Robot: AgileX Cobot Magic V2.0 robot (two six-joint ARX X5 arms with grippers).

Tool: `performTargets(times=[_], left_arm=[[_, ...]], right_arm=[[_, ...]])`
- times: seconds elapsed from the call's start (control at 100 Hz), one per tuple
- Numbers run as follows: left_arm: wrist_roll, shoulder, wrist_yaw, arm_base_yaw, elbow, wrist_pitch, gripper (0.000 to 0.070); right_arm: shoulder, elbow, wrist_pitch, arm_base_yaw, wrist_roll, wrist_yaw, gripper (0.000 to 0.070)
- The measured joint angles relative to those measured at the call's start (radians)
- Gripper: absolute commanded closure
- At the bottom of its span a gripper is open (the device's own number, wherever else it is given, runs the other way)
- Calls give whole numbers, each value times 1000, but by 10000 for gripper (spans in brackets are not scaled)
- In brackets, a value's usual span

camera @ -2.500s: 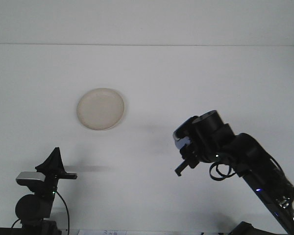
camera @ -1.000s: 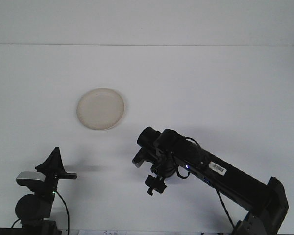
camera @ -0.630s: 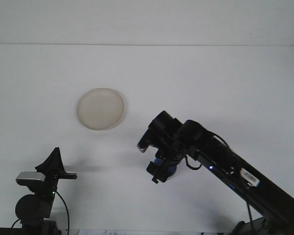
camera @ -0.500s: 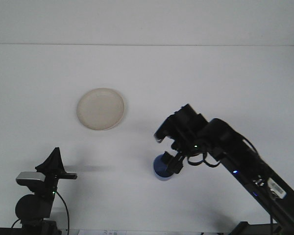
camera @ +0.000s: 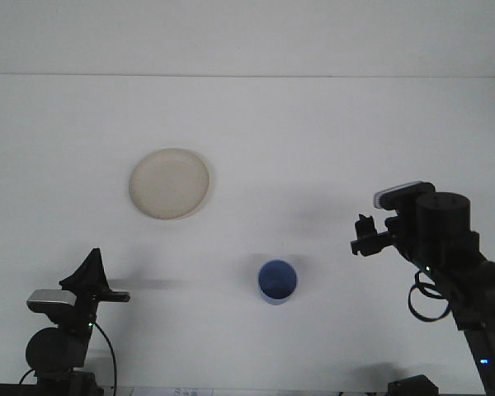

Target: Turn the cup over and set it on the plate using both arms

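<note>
A blue cup (camera: 277,281) stands upright on the white table, mouth up, free of both arms. The cream plate (camera: 170,183) lies empty to its upper left. My right gripper (camera: 364,238) hovers well to the right of the cup, open and holding nothing. At the lower left, my left gripper (camera: 91,262) points upward with its fingers shut to a point, nothing in them, far from the cup and below the plate.
The white table (camera: 330,140) stretches back to a wall line at the top. The right arm's black links (camera: 458,272) fill the lower right corner. The left arm's base (camera: 58,346) sits at the bottom left edge.
The right arm set the blue cup down upright at centre-bottom, let go of it and drew back to the right. The left arm and the plate have not moved.
</note>
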Motion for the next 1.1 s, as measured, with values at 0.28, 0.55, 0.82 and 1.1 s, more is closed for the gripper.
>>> performTargets(times=[0.28,0.55,0.82,1.1], left_arm=[[0,0,0,0,0,0,688],[0,0,0,0,1,26,688],[-3,83,0,0,254,-221,688],[-32,491,27,0,787,-618,688]], right_arm=[[-309,-365,187,-109,76,6,288],[-514,-442,236,-109,94,36,700],[-560,-441,235,-109,97,103,700],[-560,-441,233,-109,98,101,700]])
